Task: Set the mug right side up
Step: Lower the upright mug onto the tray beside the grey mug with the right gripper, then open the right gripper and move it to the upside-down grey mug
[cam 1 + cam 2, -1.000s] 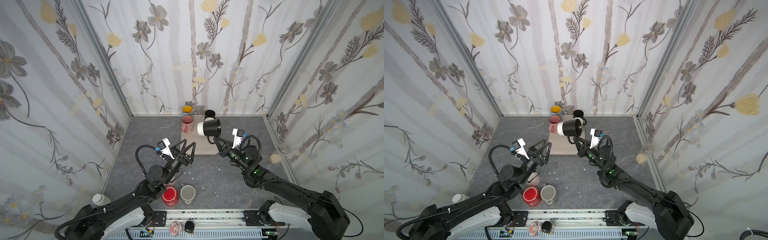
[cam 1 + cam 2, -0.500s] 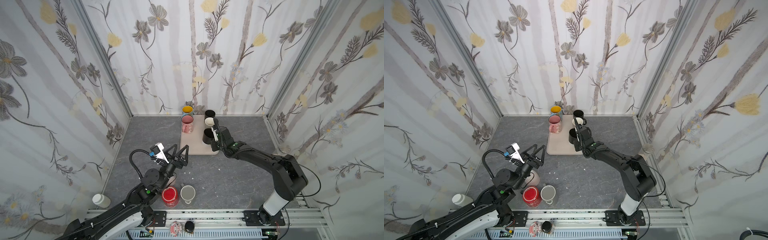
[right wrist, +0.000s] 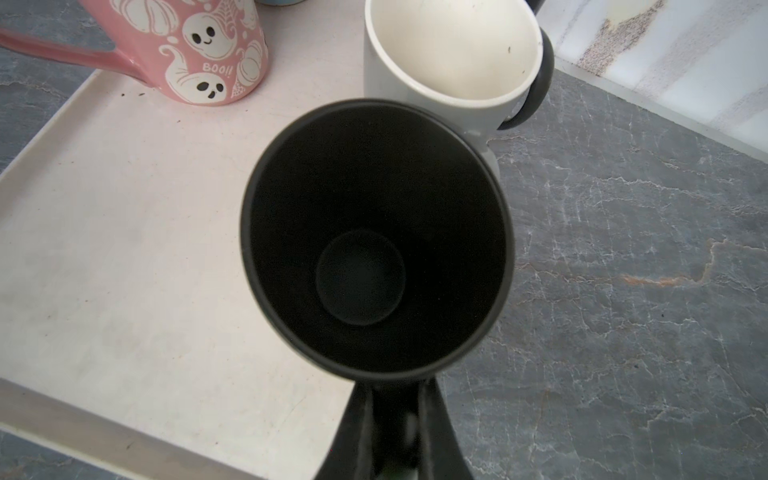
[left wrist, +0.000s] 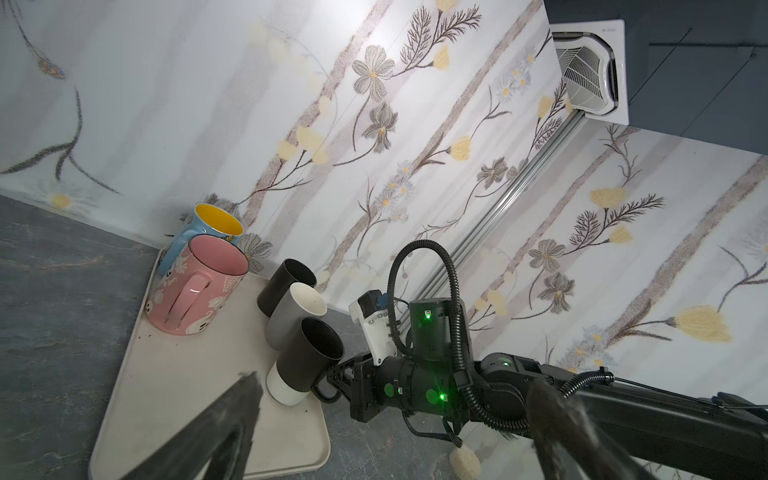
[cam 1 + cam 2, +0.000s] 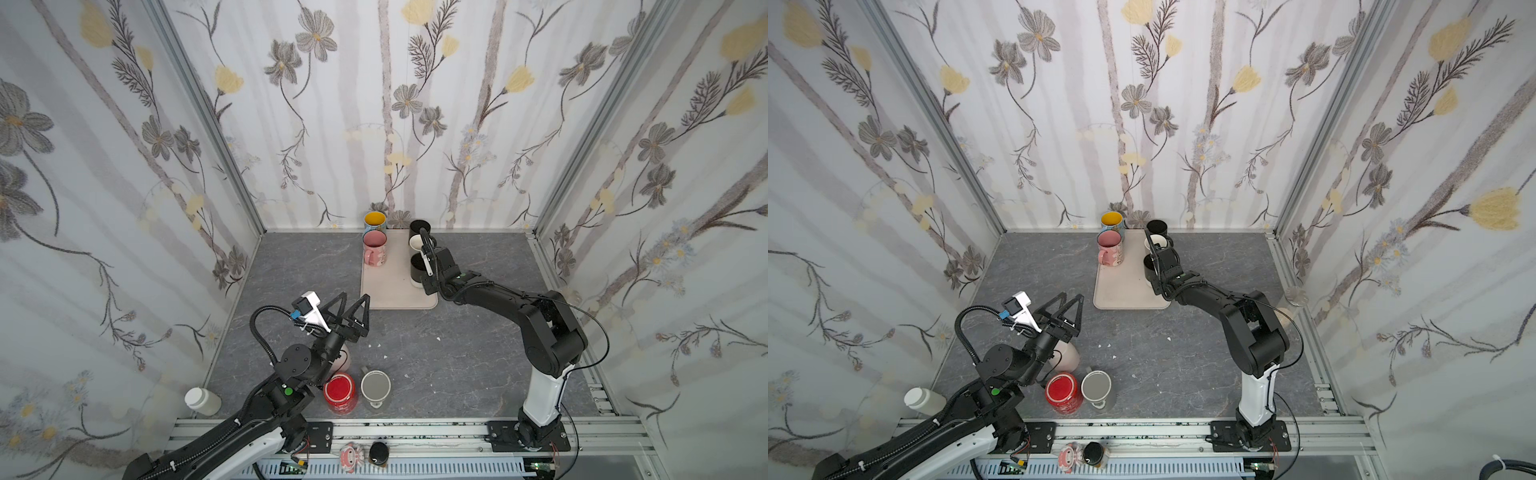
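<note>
item: black mug (image 4: pixel 309 357), mouth up, standing on the tray (image 5: pixel 395 297) near its right edge, just beside the grey mug (image 3: pixel 449 54).
holder: my right gripper (image 4: pixel 334 378), clamped on the mug's handle (image 4: pixel 318 392).
my left gripper (image 5: pixel 354 296): wide open, empty, over the worktop (image 5: pixel 478 353), well apart.
hazards, as i judge them: a finger snagging the handle on release could tip the mug over the tray's rim; sideways drift would knock the grey mug.

Mugs (image 5: pixel 375 220) (image 5: pixel 375 249) (image 5: pixel 419 227) (image 5: pixel 416 241) (image 5: pixel 416 266) (image 5: pixel 340 390) (image 5: pixel 375 386) (image 5: pixel 344 360): eight
Tray (image 5: pixel 395 295): one
White-capped bottle (image 5: pixel 202 401): one
Robot arms (image 5: pixel 297 365) (image 5: pixel 498 297): two
Pink figurine (image 5: pixel 351 456): one
Black round piece (image 5: pixel 378 453): one
</note>
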`<state>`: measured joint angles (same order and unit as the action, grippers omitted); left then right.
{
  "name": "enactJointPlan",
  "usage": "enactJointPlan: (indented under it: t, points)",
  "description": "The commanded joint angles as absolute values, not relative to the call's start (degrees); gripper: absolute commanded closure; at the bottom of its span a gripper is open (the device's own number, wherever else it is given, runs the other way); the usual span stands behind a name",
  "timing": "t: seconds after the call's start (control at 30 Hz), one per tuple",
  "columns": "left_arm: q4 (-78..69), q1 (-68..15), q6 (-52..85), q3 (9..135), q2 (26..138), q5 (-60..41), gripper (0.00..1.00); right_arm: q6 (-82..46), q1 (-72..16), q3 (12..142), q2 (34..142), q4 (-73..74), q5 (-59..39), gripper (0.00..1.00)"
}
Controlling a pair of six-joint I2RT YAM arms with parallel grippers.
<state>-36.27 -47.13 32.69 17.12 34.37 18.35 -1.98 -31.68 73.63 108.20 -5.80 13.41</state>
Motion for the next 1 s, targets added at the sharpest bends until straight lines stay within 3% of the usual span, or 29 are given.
enactJointPlan:
  t: [0.0,0.13,0.27,0.47,0.73,0.97]
  points:
    - [-36.7,-47.1,32.0,16.9,34.3,19.1,0.0,0.1,-31.4,74.3,108.9,-4.7,15.2,1.0]
    - [-36.7,-47.1,32.0,17.0,34.3,18.9,0.0,1.0,-31.4,73.9,109.1,-5.0,17.5,0.98]
    - [-36.8,-47.1,32.0,16.9,34.2,18.5,0.0,0.6,-31.5,72.9,108.6,-5.1,19.5,0.64]
    - [-37.5,-47.1,32.2,16.5,34.3,18.3,0.0,-0.9,-31.3,69.4,106.2,-3.6,20.4,0.42]
    - [-37.6,-47.1,32.3,16.3,34.4,17.5,0.0,-2.3,-30.9,65.6,103.2,-1.1,18.3,0.38]
    - [-33.1,-47.1,32.3,17.4,33.8,19.4,0.0,-5.7,-34.1,57.5,89.8,3.8,10.0,0.31]
